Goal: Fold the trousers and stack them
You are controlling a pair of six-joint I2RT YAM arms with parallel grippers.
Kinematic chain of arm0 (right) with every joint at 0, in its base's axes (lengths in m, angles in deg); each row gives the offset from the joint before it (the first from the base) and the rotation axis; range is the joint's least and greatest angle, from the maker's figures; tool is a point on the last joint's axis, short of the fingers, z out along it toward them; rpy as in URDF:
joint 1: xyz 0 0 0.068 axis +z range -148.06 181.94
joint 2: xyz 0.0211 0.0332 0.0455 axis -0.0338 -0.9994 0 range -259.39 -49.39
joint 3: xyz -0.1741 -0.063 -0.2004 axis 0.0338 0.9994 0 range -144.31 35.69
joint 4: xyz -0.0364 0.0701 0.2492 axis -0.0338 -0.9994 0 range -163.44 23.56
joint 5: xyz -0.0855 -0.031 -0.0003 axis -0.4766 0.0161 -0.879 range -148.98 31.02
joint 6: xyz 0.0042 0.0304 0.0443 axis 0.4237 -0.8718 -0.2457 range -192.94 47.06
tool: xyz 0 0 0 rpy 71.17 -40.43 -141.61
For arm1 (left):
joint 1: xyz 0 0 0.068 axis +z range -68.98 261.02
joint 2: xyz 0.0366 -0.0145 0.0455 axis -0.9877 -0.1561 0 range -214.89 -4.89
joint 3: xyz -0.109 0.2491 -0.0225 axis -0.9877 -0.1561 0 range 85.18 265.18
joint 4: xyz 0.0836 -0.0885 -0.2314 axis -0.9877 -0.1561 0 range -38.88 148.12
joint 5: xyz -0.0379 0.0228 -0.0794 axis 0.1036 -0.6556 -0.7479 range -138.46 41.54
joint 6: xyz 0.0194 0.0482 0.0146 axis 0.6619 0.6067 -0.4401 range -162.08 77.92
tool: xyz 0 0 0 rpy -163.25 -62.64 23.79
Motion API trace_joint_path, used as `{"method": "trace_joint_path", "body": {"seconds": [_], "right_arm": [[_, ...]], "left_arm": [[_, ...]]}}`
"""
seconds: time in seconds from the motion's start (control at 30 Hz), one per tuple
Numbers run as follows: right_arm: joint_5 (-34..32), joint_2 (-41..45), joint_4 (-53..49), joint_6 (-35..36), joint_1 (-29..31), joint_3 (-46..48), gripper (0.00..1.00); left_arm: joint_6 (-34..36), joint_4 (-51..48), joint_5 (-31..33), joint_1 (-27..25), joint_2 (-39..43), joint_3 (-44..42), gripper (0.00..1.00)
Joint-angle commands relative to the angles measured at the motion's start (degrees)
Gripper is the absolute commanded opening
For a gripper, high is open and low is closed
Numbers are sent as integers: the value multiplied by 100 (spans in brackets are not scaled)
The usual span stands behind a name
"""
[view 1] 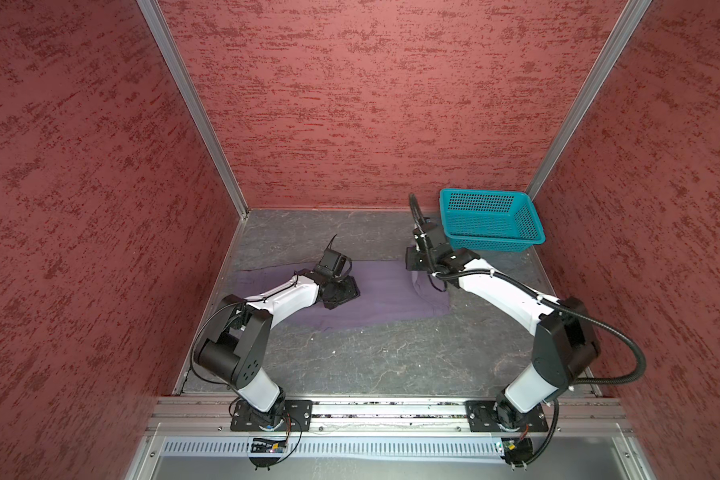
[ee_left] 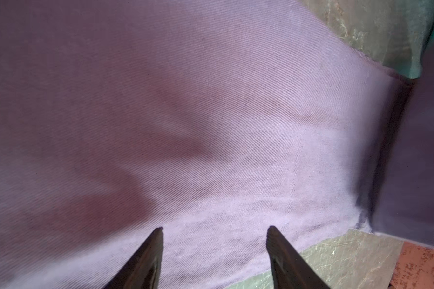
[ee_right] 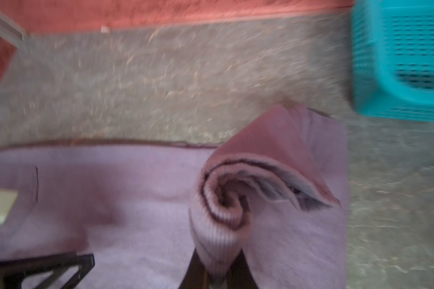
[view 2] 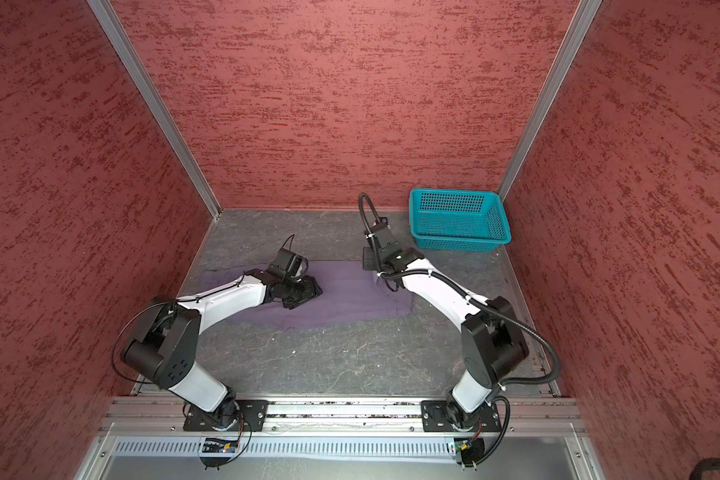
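Note:
The trousers (view 1: pixel 387 291) are muted purple cloth lying spread out flat across the middle of the grey table in both top views (view 2: pixel 341 299). My left gripper (view 1: pixel 344 293) hovers low over their middle. In the left wrist view it (ee_left: pixel 216 229) stands open, with only flat cloth (ee_left: pixel 211 100) between the two dark fingertips. My right gripper (view 1: pixel 412 270) is at the cloth's right end, near the basket. In the right wrist view it (ee_right: pixel 218 270) is shut on a ribbed edge of the trousers (ee_right: pixel 218 220), which curls up into a raised fold.
A teal perforated basket (view 1: pixel 491 220) (view 2: pixel 458 220) stands at the back right corner, close behind the right wrist and near the lifted fold (ee_right: pixel 406 62). Red walls enclose the table on three sides. Bare grey table (view 1: pixel 371 365) lies in front of the trousers.

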Motion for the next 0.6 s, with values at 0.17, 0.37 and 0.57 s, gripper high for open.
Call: {"method": "trace_joint_path", "body": {"seconds": [0.17,0.37,0.57], "right_arm": [[-225,-200,137,208,881,-141,0],[-341,-528,36,206,1193,-152,0],[-300,-790,84,210,1495,-88,0]], "left_arm": [[-45,283,-105,12,-505,1,66],[-97,412,-147,22,-632,-86,65],[-74,389,-117,64,-652,-71,66]]}}
